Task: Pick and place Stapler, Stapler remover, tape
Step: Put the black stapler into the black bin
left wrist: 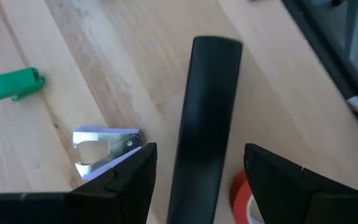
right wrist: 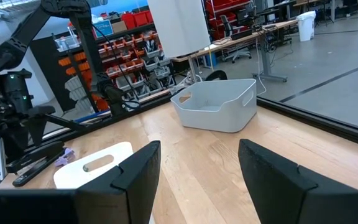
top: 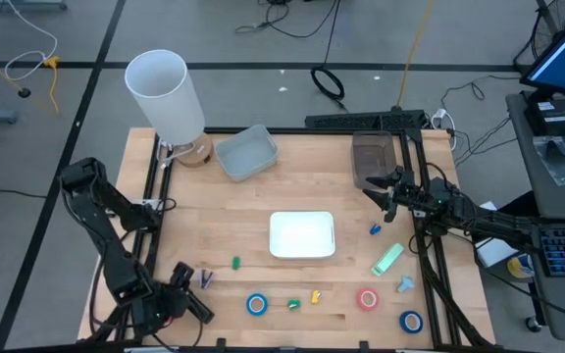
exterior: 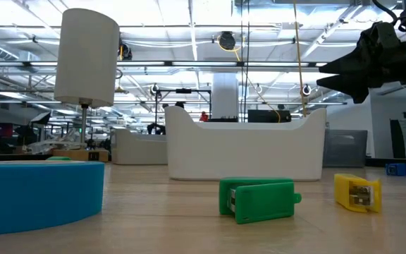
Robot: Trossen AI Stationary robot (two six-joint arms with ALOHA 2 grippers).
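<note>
Left gripper (top: 196, 306) sits low at the table's near-left corner, fingers spread, holding nothing; in its wrist view a black stapler (left wrist: 205, 124) lies lengthwise between the two fingers, though whether they touch it is hard to say. A pale purple staple remover (left wrist: 104, 149) lies just beside one finger, a red tape roll (left wrist: 244, 198) peeks out by the other, and a small green stapler (left wrist: 16, 83) sits farther ahead. Right gripper (top: 388, 192) hangs above the table's right side, jaws apart and empty, next to the dark bin (top: 373, 157). Just below it in the high view lies a small blue piece (top: 375, 229), then a light green stapler (top: 388, 259). Well away toward the near edge: blue tape roll (top: 256, 304), red tape roll (top: 367, 299), second blue tape roll (top: 411, 321). White tray (top: 301, 235) lies between the two grippers.
</note>
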